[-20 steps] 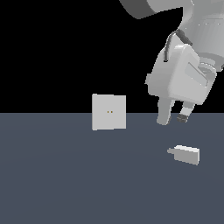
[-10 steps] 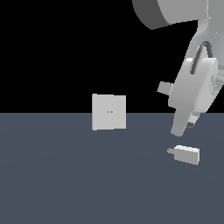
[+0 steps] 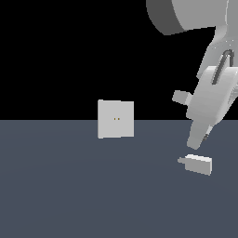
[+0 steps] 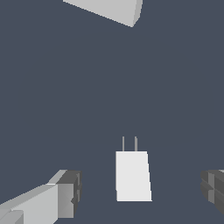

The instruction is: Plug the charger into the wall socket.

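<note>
Down on the dark grey-blue worktop [image 3: 69,195] lies the charger [image 3: 198,164], a small light grey block. It lies flat, at the exterior view's right. A short darker stub sticks out of its end, on the side facing the exterior view's left. In the wrist view the charger [image 4: 132,176] looks like a pale block with two thin prongs poking out of one end. The prongs point toward a pale slab at the far edge of that picture, which is the wall socket [image 4: 109,9].

Nothing is touching the charger. The jaws [image 3: 199,141] hang just above it, with a gap between the tips and the block. In the wrist view the jaws [image 4: 140,192] are spread wide, with one finger [image 4: 70,192] on each side of the charger and dark worktop showing between each finger and the block. They hold nothing.

The wall socket [image 3: 115,119] is a flat square plate that stands upright on the worktop. It has two tiny orange-brown holes in its middle. It is well apart from the charger, toward the exterior view's left.

The big grey robot arm [image 3: 211,56] comes down from the top of the exterior view.
</note>
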Motion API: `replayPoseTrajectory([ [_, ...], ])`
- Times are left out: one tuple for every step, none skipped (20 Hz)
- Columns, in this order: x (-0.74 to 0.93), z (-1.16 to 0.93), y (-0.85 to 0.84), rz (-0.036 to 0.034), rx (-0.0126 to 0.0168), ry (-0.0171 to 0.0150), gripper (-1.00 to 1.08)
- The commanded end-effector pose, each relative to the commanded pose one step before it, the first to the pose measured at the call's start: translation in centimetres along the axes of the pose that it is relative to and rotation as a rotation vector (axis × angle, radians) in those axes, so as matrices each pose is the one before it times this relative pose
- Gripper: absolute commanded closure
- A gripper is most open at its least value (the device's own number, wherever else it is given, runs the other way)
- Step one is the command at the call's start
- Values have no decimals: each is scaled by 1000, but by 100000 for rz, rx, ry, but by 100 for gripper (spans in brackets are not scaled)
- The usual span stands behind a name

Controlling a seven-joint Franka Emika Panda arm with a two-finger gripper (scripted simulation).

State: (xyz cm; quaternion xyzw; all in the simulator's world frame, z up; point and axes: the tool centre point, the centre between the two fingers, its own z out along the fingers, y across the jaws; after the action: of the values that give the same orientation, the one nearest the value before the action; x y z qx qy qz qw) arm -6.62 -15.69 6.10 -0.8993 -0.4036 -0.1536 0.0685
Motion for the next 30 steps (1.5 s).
replayPoseTrajectory([
  [83, -16, -26, 102, -10, -97, -92],
  [35, -20, -23, 162, -28, -64, -92],
  [19, -13, -13, 110, -20, -42, -92],
  [27, -5, -15, 0, 0, 0, -92],
  [-45, 15, 25, -88, 13, 39, -92],
  [-9, 27, -1, 0, 0, 0, -92],
  [-28, 82, -4, 0, 0, 0, -92],
  [-46, 136, -7, 0, 0, 0, -92],
  [-65, 189, -9, 0, 0, 0, -92],
  [-83, 243, -12, 0, 0, 0, -92],
  [-101, 296, -15, 0, 0, 0, -92],
  [-145, 361, -6, 44, -9, -71, -92],
  [-137, 399, -20, 0, 0, 0, -92],
  [-154, 450, -22, 0, 0, 0, -92],
  [-180, 493, -14, 26, -5, -41, -92],
  [-149, 442, -14, 0, 0, 0, -92],
  [-128, 386, -7, 0, 0, 0, -92],
  [-129, 335, 10, 38, -6, -31, -92],
  [-89, 277, 7, 0, 0, 0, -92],
  [-70, 224, 11, 0, 0, 0, -92],
  [-53, 173, 13, 0, 0, 0, -92],
  [-37, 122, 12, 0, 0, 0, -92],
  [-28, 61, 14, 20, -2, 45, -92],
  [-7, 24, 3, 0, 0, 0, -92],
  [0, 0, 0, 0, 0, 0, 108],
  [0, 0, 0, 0, 0, 0, 108],
  [0, 0, 0, 0, 0, 0, 108],
  [0, 0, 0, 0, 0, 0, 108],
  [0, 0, 0, 0, 0, 0, 108],
  [0, 0, 0, 0, 0, 0, 108],
])
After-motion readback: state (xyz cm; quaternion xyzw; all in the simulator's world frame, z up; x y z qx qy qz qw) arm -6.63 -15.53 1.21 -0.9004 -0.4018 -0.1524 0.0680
